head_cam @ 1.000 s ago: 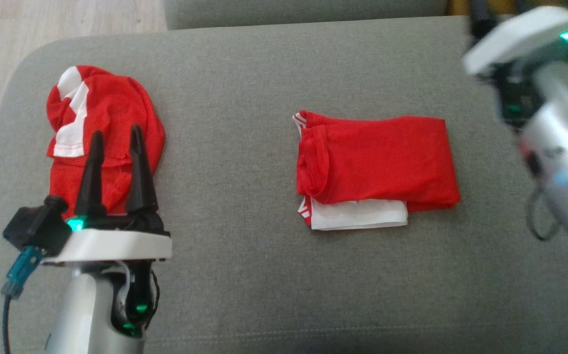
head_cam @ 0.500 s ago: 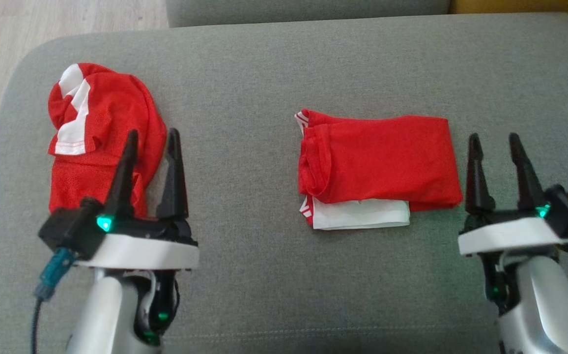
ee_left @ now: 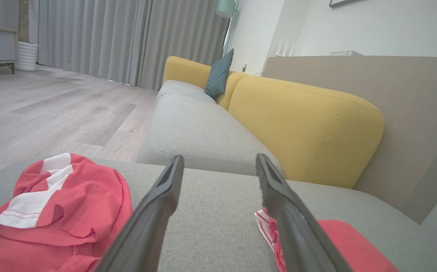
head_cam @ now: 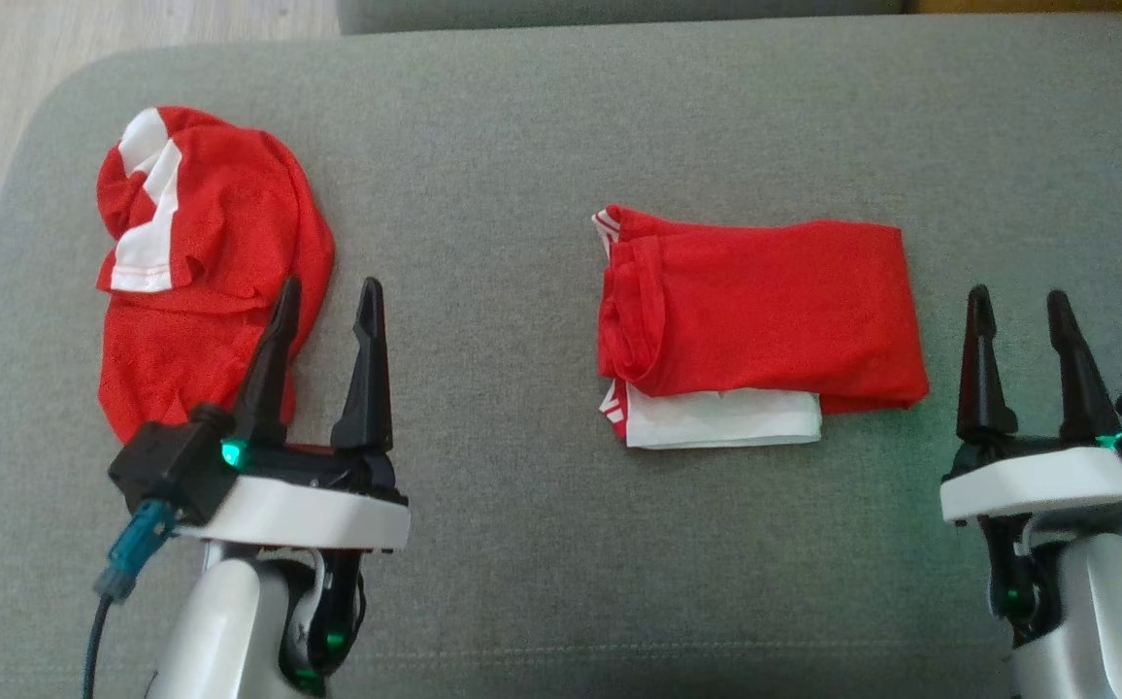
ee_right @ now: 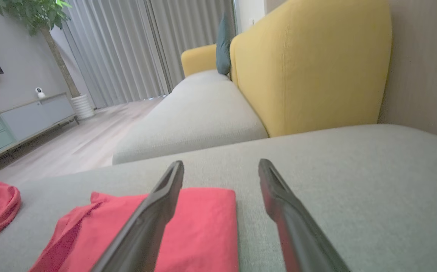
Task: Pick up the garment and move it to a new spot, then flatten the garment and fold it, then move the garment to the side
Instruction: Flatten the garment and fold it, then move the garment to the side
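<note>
- Right, head view first: the folded garment (head_cam: 765, 311) lies mid-way across the grey cushion (head_cam: 522, 563), its long axis running left to right and a white layer peeping out along its near edge.
- The right tool (head_cam: 1017, 293) sits just beside the garment's right-hand end, jaws spread and nothing in them.
- The left tool (head_cam: 329, 286) is spread and empty too, well apart from the folded piece. One finger overlaps the edge of the crumpled garment (head_cam: 202, 243) at far left; whether it touches the cloth, I cannot tell.
- My read: the fold looks done, so shifting it aside is what's left, and the right arm is plainly the nearer one.
- There is plenty of bare cushion ahead, behind and to the right. The left flank is taken, and the cushion's rounded corner drops to the floor there.
- Left wrist view: the fingers point across open cushion. The crumpled garment (ee_left: 71, 204) lies low on the left, and a striped corner of the folded one shows by the right finger.
- The yellow backrest (ee_left: 305, 124) closes off the far side.
- Right wrist view: the folded garment's end edge falls between the two fingers, with red cloth under the left one and bare cushion under the right.
- So a short reach leftward would likely cover that short end.
</note>
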